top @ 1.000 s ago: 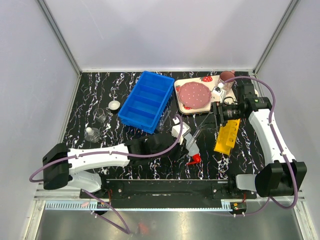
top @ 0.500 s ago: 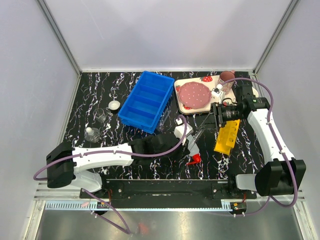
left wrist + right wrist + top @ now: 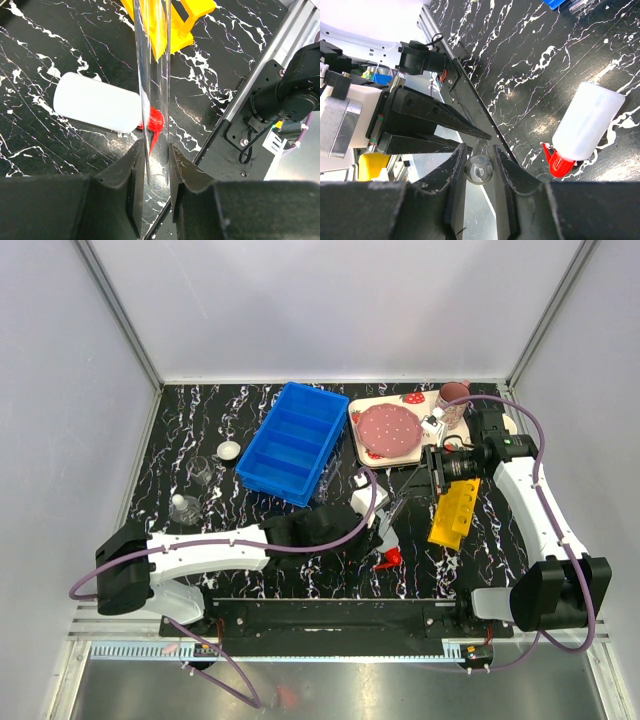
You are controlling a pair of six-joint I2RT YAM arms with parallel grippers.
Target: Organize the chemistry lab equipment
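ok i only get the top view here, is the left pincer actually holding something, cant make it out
Observer: Yes. The left wrist view shows the left pincer shut on a thin clear glass tube, which is clamped between its two fingers.
Operator: and the right pincer, has it got it too
Observer: The right wrist view looks straight down the tube's rounded end. It sits between the fingers of the right pincer, and both fingers press against its sides, so both pincers are on the same tube.
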